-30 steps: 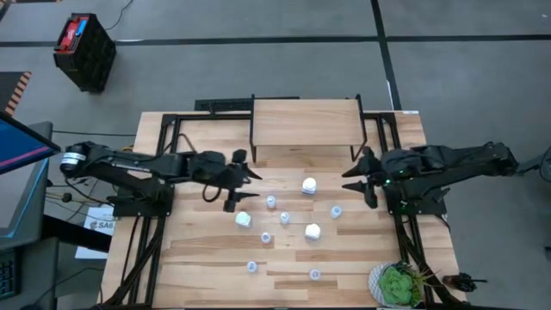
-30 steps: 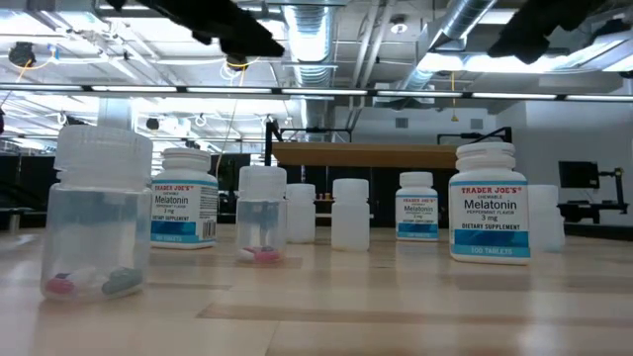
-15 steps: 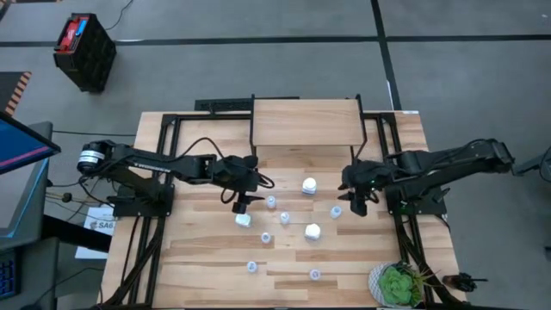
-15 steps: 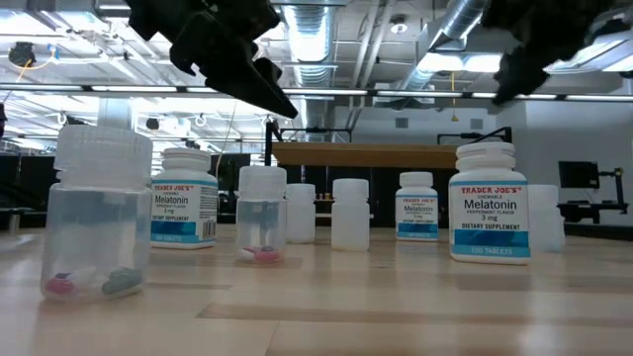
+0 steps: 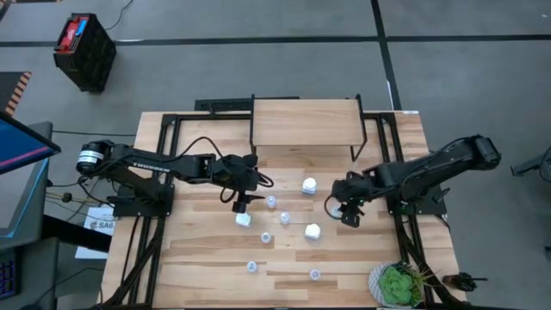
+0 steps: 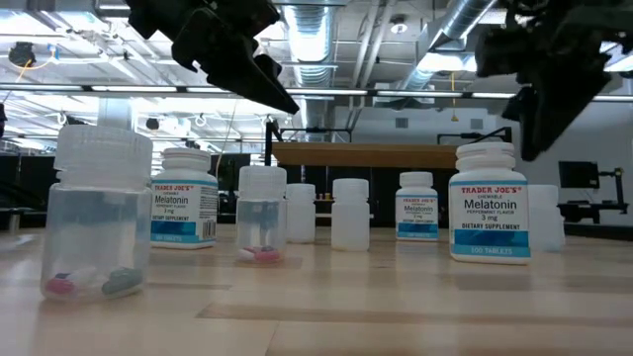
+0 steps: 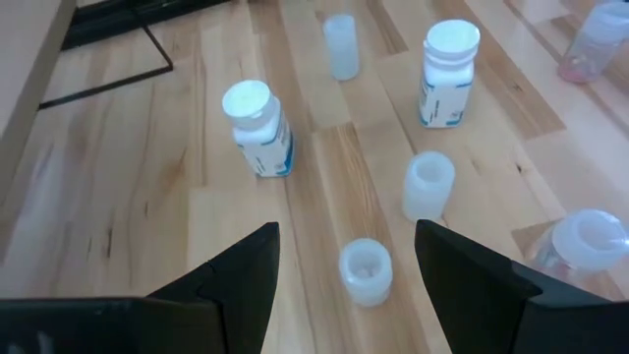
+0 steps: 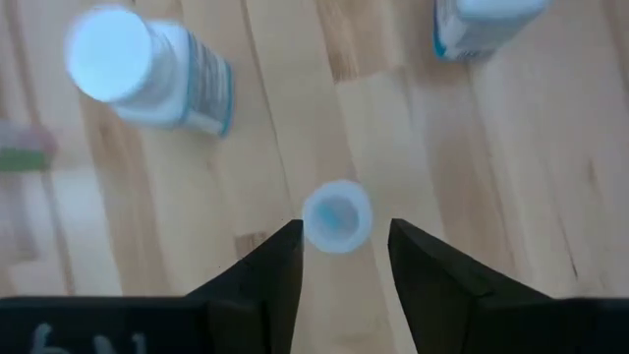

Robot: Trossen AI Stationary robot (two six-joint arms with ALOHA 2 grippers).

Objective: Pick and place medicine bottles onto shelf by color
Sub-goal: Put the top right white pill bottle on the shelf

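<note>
Pale wood: I see the slatted table (image 5: 207, 258) with the shelf (image 5: 306, 122) at its far edge — light top on thin black legs, nothing on it.
Bottles: nine stand scattered on the table in front of the shelf, none on the shelf.
White bottles: three with blue-banded labels — one nearest the shelf (image 5: 309, 185), one toward the left arm (image 5: 244, 220), one in the middle (image 5: 312, 231).
Clear bottles: six small ones; the one at the right end of the group (image 5: 332, 208) sits right by my right gripper, two (image 5: 251, 267) (image 5: 315, 275) stand at the near edge.
Right gripper (image 5: 344, 212): low over the right side of the group, fingers parted a moderate way; the right wrist view shows the small clear bottle's cap (image 8: 336, 216) just ahead of the two fingertips, not between them, nothing held.
Left gripper (image 5: 241, 203): raised above the left side of the group, fingers about half open and empty; from its wrist I see a small clear bottle (image 7: 365, 270) on the table between the finger lines, with two white bottles beyond.
Low view: the left gripper (image 6: 267, 84) hangs well above the bottle tops.
</note>
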